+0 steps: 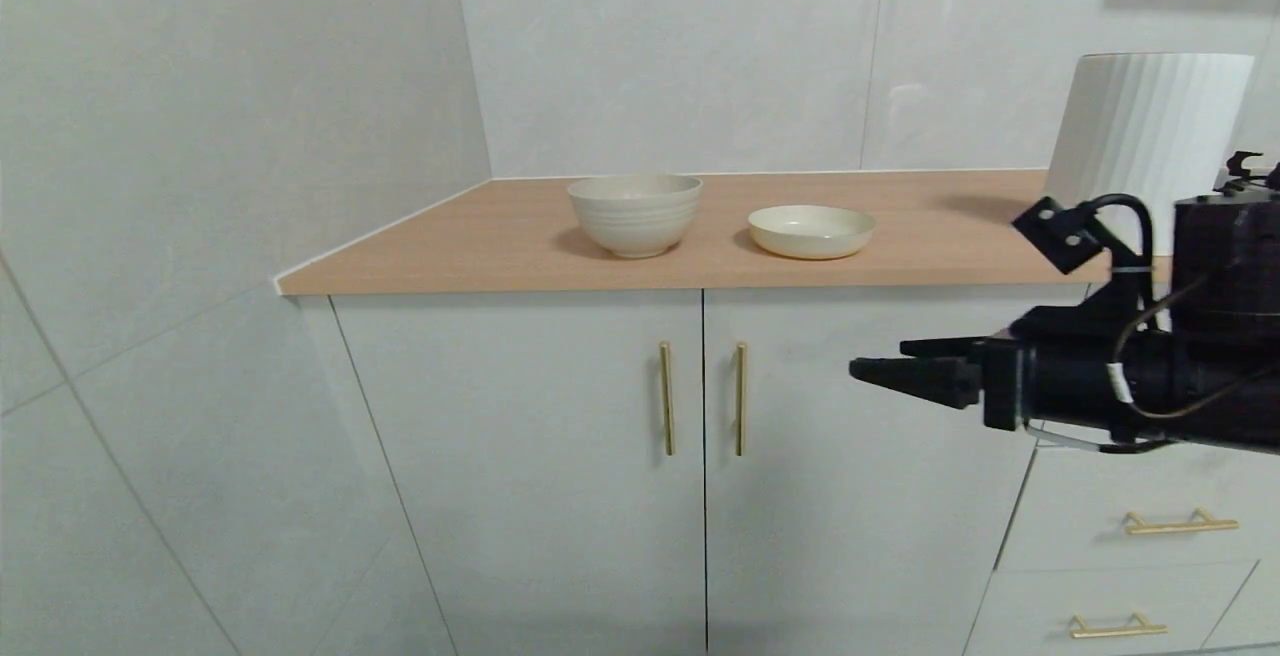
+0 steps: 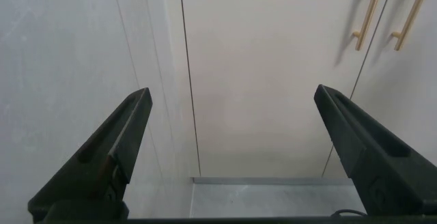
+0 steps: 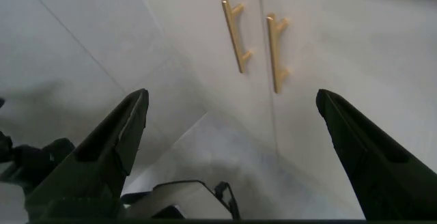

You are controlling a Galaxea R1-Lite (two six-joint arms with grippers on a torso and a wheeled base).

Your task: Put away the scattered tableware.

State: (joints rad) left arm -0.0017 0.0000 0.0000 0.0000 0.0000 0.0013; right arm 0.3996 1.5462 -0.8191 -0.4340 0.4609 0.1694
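Kitchen corner with a pale tiled wall (image 1: 230, 116) and a wooden countertop (image 1: 480, 236) above white cabinet doors (image 1: 540, 476). Standing upright on the countertop, above the left-hand door, a cream bowl (image 1: 634, 214) with faint ribbing round its side. Just beside the bowl, on its right and not touching it, a shallow cream dish (image 1: 811, 231), also right way up, above the right-hand door. Farther right along the countertop, well apart from the dish, a tall ribbed white container (image 1: 1150, 136). Below the bowl and dish, two slim gold handles (image 1: 667, 398) mounted upright side by side, one on each door at the central seam; both doors closed. To the right of the doors, drawers (image 1: 1120, 536) with horizontal gold pulls, closed as well. Right gripper (image 1: 876, 357), black, held out level in front of the right-hand door, below the countertop's edge and to the right of the handles, pointing toward the left. In its wrist view, fingers (image 3: 116, 142) spread wide apart, released and grasping nothing, with the two gold handles seen between them. Left gripper (image 2: 232, 94) low before the cabinet front, likewise spread wide and released, facing a plain door panel and the grey strip at the cabinet's foot, the handles off to one side. Both grippers well apart from bowl and dish.
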